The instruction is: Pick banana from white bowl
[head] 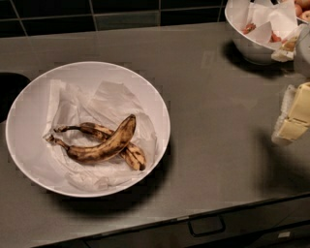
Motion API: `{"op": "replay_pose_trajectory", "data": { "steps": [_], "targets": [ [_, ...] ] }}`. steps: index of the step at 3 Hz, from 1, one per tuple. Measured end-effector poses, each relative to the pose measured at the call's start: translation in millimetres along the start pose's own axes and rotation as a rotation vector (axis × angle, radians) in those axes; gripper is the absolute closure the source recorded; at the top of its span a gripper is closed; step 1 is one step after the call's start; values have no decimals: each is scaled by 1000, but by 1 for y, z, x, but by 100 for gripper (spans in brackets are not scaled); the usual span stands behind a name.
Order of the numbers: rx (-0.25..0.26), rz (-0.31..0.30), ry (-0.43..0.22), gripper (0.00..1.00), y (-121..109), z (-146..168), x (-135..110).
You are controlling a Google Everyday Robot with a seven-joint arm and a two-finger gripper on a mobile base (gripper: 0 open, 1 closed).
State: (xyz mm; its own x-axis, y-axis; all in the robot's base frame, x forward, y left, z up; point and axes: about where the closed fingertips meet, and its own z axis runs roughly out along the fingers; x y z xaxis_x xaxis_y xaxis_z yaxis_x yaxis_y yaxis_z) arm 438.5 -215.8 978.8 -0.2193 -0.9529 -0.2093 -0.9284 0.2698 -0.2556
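Observation:
The white bowl (22, 114) is wide and shallow and sits on the left of the grey counter, lined with crumpled white paper (112, 99). Two overripe bananas lie crossed in it. The banana (104, 147) is the strongly curved yellow-brown one on top, its thin dark stem pointing left and its tip raised toward the bowl's right side. A shorter black-spotted banana (134, 156) lies under it. My gripper (294, 114), pale yellow and white, is at the right edge of the view above the counter, far to the right of the bowl and touching nothing I can see.
A smaller, deeper white bowl (247, 46) with paper and red bits stands at the back right. A dark tiled wall (121, 12) runs behind the counter. A drawer handle (207, 226) sits below the front edge. A dark shape (8, 89) lies at the far left.

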Motion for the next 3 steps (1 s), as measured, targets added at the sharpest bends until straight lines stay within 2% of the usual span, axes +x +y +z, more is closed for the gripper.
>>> {"op": "replay_pose_trajectory", "data": {
  "steps": [1, 2, 3],
  "targets": [
    [4, -6, 0, 0, 0, -1, -3],
    [-19, -111, 30, 0, 7, 9, -40],
    [-62, -228, 30, 0, 18, 26, -83]
  ]
}}
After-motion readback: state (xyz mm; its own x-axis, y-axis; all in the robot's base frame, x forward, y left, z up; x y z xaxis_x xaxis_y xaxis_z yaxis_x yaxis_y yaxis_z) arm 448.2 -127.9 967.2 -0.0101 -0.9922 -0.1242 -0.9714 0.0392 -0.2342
